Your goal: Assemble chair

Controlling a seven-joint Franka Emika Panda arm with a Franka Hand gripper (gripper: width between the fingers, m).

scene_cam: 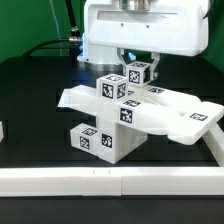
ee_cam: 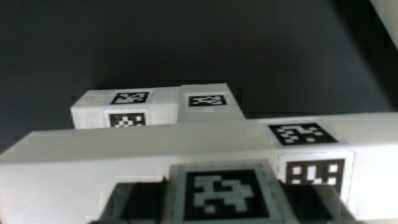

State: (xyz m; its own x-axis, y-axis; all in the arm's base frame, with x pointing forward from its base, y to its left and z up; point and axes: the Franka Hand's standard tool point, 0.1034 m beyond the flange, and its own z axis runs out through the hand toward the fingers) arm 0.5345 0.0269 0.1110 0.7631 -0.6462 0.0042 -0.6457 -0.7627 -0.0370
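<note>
Exterior view is showing the robot arm reaching down over a pile of white chair parts (scene_cam: 125,115) sitting in the middle of the dark surface (scene_cam: 30,100). The fingers (scene_cam: 137,72) are closing around a small white tagged block (scene_cam: 138,73) at the very top of the pile, so they are grasping it, not hanging loose. Right under that block a wide flat piece (scene_cam: 165,110) is lying with its long side running toward the exterior view's right. Lower down, a chunky leg block (scene_cam: 100,138) is resting on the surface, nearer the white border rail (scene_cam: 110,180) at the front.

Wrist view is looking straight down past the held block (ee_cam: 222,190) onto the flat piece (ee_cam: 107,150) just below it. I am thinking the next move is to open the fingers and leave the block on that piece directly beneath it.
</note>
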